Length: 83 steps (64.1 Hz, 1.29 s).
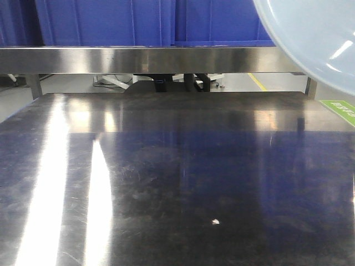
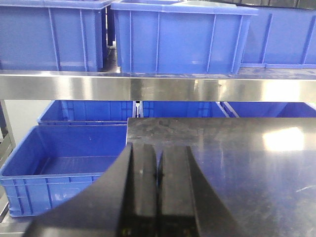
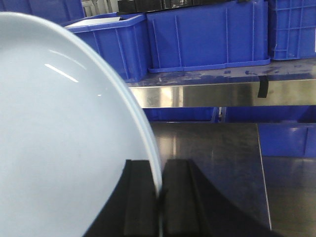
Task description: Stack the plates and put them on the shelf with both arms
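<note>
**Plate (image 3: 64,133) gripped at the rim above the steel surface (image 1: 177,166)**

The pale, glossy plate is held edge-on by the right hand (image 3: 159,173), whose two black fingers are closed on its rim; the disc is tilted up and fills the left half of the right wrist view. In the front-facing view the same plate is seen in the upper right corner, raised clear of the surface. Whether a second plate lies against it cannot be told.

The left hand (image 2: 158,153) is seen with its fingers pressed together and nothing between them, hanging over the near left corner of the surface.

The surface is scratched steel, streaked with bright reflections of the ceiling lights, and a small white speck (image 1: 215,221) lies on it toward the front. Behind it the brushed steel front rail of the shelf (image 1: 144,60) runs across the view, with blue crates (image 1: 105,22) standing on that tier (more crates are seen below and beside it). Under the rail a pale floor with a yellow line (image 1: 257,81) is visible, and a green sign (image 1: 338,110) shows at the right edge.
</note>
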### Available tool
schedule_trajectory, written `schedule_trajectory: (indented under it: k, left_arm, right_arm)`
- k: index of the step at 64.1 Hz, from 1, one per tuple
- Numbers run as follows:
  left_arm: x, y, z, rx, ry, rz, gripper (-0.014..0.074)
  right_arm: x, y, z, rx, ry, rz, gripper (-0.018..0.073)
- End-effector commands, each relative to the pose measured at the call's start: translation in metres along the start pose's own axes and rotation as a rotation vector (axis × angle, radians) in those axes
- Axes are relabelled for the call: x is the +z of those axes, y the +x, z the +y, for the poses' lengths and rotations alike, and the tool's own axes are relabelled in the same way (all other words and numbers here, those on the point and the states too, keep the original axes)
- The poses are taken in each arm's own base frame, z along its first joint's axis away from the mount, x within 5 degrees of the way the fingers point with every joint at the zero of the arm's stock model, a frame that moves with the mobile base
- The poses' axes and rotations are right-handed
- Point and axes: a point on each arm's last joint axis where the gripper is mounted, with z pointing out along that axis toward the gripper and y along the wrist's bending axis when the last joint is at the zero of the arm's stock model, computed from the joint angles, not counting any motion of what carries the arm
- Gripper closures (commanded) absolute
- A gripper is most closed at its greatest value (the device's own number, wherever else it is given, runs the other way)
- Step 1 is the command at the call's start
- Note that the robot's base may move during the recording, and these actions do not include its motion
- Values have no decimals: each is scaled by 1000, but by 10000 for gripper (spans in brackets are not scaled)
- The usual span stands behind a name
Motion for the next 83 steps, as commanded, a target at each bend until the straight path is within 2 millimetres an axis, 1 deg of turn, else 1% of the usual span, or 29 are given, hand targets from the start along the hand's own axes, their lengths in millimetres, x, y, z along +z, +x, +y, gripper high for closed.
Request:
schedule_trajectory:
  k: [1,83]
  left_arm:
    - [-2,-18,2,-25,-25,-104,516]
    - [-2,-18,2,-25,-25,-104,516]
  right_arm:
    - [-2,-19,1,-2,4,-134,505]
    - [-1,-18,1,-2,4,-129,505]
